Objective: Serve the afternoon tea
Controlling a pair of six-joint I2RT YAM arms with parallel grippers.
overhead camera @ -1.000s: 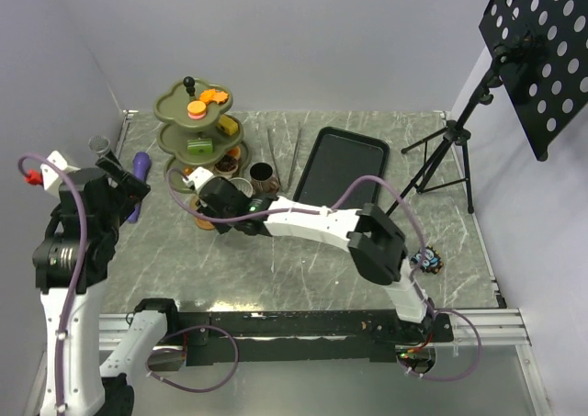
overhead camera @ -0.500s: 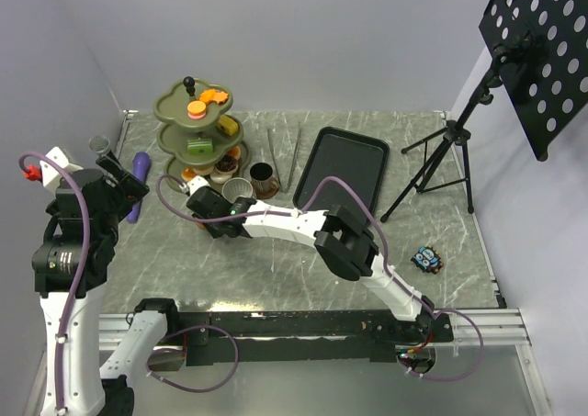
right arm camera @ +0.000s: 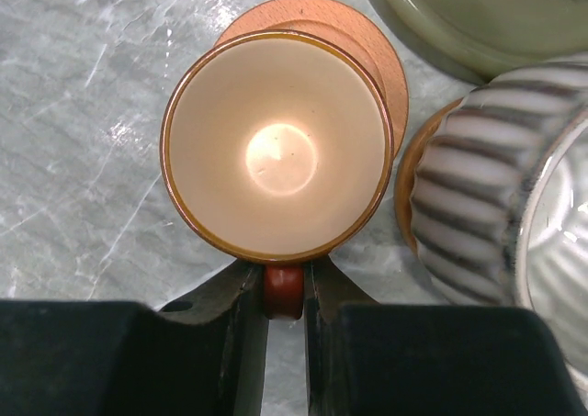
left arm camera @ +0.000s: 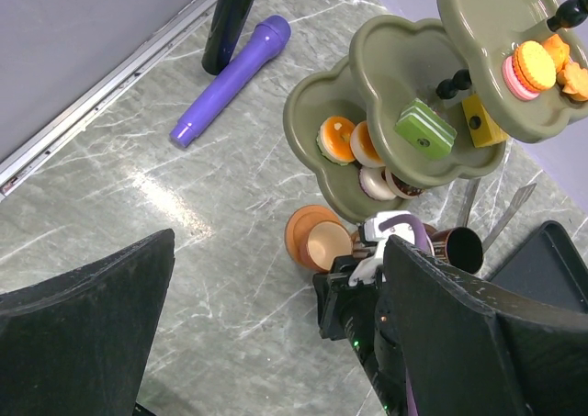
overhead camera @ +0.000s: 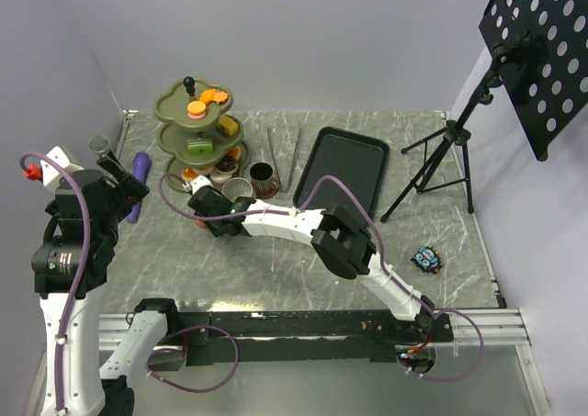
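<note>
Setting out the copper cup [right arm camera: 280, 145], handle pinched in closed right fingers [right arm camera: 241, 315] over its saucer [right arm camera: 367, 44], left fingers [left arm camera: 83, 333] wide and empty; next, likely letting go of the handle.

The copper cup [right arm camera: 280, 145] looked glazed and glossy inside, its saucer [right arm camera: 381, 53] matt like wood, the striped cup [right arm camera: 469, 205] ribbed and shiny, the stand [right arm camera: 459, 21] smooth, and the table [right arm camera: 73, 113] polished, marble-veined.

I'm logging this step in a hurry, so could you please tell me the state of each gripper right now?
Left gripper: jaws open, holding nothing.
Right gripper: jaws shut on the handle of the copper cup.
</note>
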